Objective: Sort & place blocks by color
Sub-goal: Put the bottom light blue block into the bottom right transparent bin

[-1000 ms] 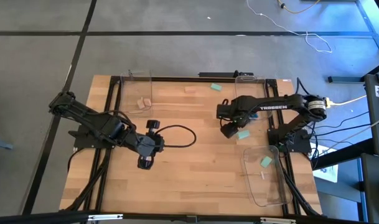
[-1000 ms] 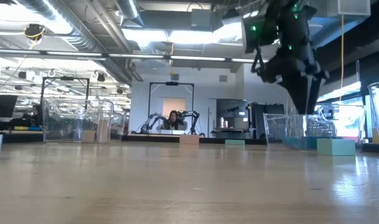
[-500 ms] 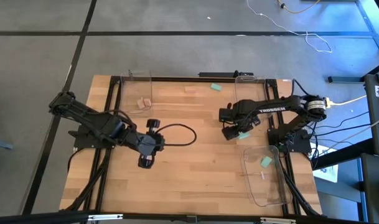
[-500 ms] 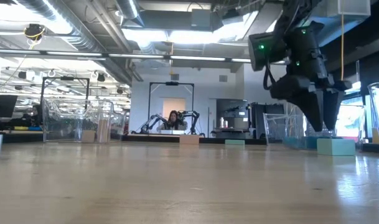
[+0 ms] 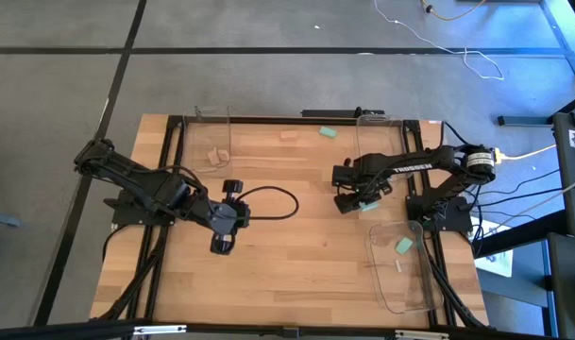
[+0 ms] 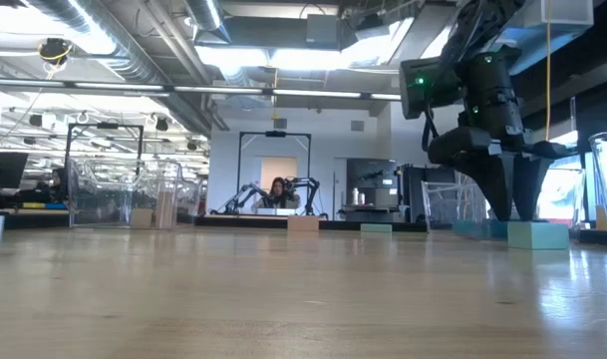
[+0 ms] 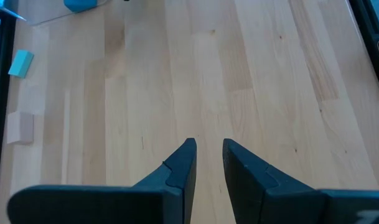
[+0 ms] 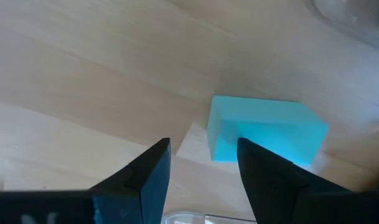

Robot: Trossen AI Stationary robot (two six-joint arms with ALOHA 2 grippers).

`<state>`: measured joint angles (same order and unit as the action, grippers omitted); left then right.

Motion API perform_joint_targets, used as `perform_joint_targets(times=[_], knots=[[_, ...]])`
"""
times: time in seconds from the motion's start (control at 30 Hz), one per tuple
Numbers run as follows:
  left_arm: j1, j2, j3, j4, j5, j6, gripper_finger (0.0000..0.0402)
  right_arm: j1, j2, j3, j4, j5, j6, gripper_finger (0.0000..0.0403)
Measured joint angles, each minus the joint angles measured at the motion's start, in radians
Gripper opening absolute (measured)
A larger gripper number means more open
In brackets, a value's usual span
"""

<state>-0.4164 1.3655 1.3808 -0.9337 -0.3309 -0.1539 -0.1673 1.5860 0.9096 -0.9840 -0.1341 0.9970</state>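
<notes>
Two dark fingers of the right gripper [image 8: 198, 171] stand apart and empty, low over the table just short of a mint block [image 8: 264, 132] that sits on the bare wood near the right-hand clear tray [image 5: 400, 297]. It looks rigid, light and smooth-faced, probably slippery, so its two flat parallel sides offer the surest hold. Well apart at the table's left-centre, the left gripper [image 7: 206, 163] waits with fingers narrowly parted, holding nothing.

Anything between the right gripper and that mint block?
No: the right wrist view shows only bare table between the open right gripper and the mint block.
</notes>
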Motion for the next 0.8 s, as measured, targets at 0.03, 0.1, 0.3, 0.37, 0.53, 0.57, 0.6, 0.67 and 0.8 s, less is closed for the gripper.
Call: perform_joint_targets(times=[0.03, 0.1, 0.3, 0.37, 0.53, 0.57, 0.6, 0.67, 0.8], knots=[[0.0, 0.0, 0.0, 0.0, 0.0, 0.0, 0.0072, 0.0, 0.0, 0.0, 0.001, 0.0, 0.0, 0.0186], [0.0, 0.0, 0.0, 0.0, 0.0, 0.0, 0.0072, 0.0, 0.004, 0.0, 0.008, 0.0, 0.001, 0.0186], [0.0, 0.0, 0.0, 0.0, 0.0, 0.0, 0.0072, 0.0, 0.045, 0.005, 0.004, 0.0, -0.004, 0.0186], [0.0, 0.0, 0.0, 0.0, 0.001, 0.0, 0.0072, 0.0, 0.053, 0.005, 0.01, 0.0, -0.006, 0.0186], [-0.001, 0.0, 0.0, -0.001, 0.002, 0.0, 0.0072, 0.001, 0.057, 0.022, 0.032, -0.003, -0.038, 0.0186], [-0.001, 0.0, 0.0, -0.001, 0.002, 0.0, 0.0072, 0.003, 0.058, 0.029, 0.043, -0.004, -0.047, 0.0186], [-0.001, 0.0, 0.0, -0.001, 0.002, 0.0, 0.0072, 0.006, 0.059, 0.038, 0.053, -0.004, -0.061, 0.0186], [-0.001, 0.0, 0.0, -0.001, 0.002, 0.0, 0.0072, 0.011, 0.061, 0.055, 0.066, -0.002, -0.081, 0.0186], [-0.001, 0.0, 0.0, -0.001, 0.003, 0.0, 0.0072, 0.023, 0.064, 0.076, 0.162, 0.0, -0.15, 0.0186]])
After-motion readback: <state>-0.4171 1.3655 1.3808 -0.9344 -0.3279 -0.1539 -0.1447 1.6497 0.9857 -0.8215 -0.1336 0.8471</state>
